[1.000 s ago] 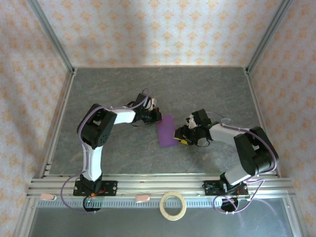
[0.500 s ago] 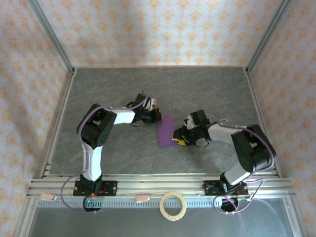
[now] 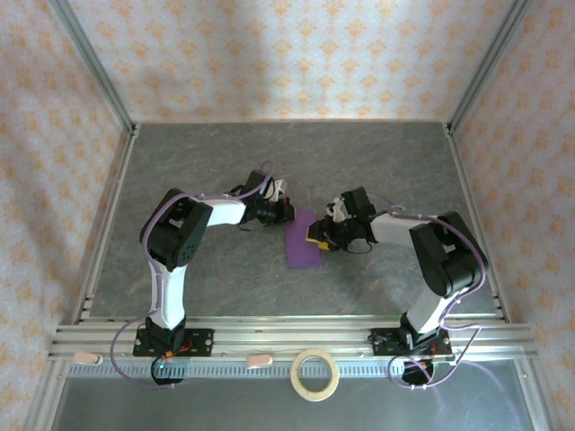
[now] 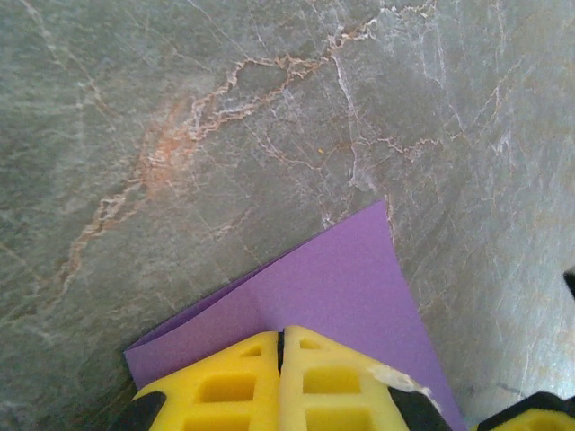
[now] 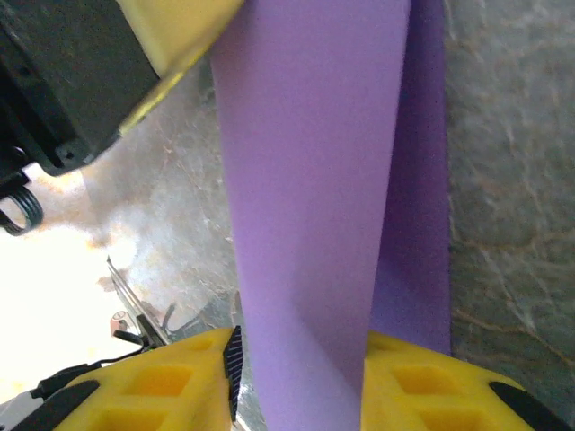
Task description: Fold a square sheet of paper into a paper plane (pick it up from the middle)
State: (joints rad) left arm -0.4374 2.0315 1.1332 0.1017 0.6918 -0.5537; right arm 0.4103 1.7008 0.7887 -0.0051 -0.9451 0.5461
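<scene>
One purple sheet of paper [image 3: 302, 244], folded into an oblong with two layers visible, is pictured lying near the middle of the grey marbled worktop [image 3: 180, 162], flanked by two robot arms. The left gripper [image 3: 284, 212] is set at the sheet's far left corner. Its two yellow fingers [image 4: 256, 359] are pressed together with no gap, and whether any paper is pinched between them cannot be told. The right gripper [image 3: 316, 237] is placed at the sheet's right edge. Its two fingers [image 5: 193, 368] are held apart, with a lighter band of the paper running between them and a darker second layer seen beside it. One tan tape ring [image 3: 315, 373] is seen on the metal rail along the worktop's near edge, well apart from the sheet.
</scene>
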